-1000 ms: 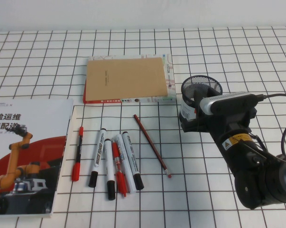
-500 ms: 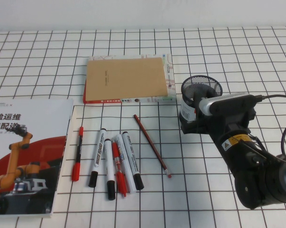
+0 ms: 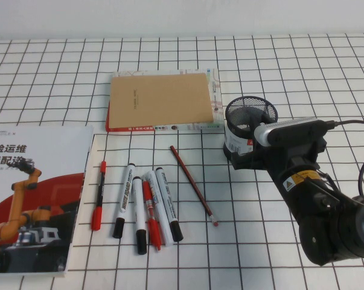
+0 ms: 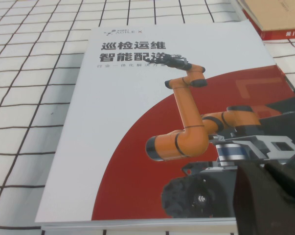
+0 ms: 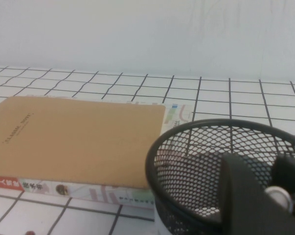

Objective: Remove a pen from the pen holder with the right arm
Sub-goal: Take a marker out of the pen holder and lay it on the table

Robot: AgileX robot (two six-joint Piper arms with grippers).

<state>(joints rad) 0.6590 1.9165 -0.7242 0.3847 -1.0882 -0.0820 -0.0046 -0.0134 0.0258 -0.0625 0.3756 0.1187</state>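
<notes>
The black mesh pen holder [image 3: 230,116] stands right of the table's middle, and in the right wrist view its rim [image 5: 186,131] fills the lower part. My right gripper [image 3: 252,125] reaches down into it from the robot's side. Between its dark fingers [image 5: 245,196] sits the round white end of a pen [image 5: 279,197], and the right gripper [image 5: 272,196] is shut on that pen. The pen's body is hidden inside the holder. My left gripper [image 4: 269,193] is outside the high view; it hangs shut over a brochure's corner.
A brown notebook [image 3: 159,99] lies on a book just left of the holder. Several markers [image 3: 142,205] and a red pencil [image 3: 194,184] lie on the grid cloth in the middle. A robot brochure [image 3: 31,199] covers the left front corner.
The right gripper's fingers have closed inward onto the pen. The pen holder has shifted a little to the left. The arm itself has barely moved.
</notes>
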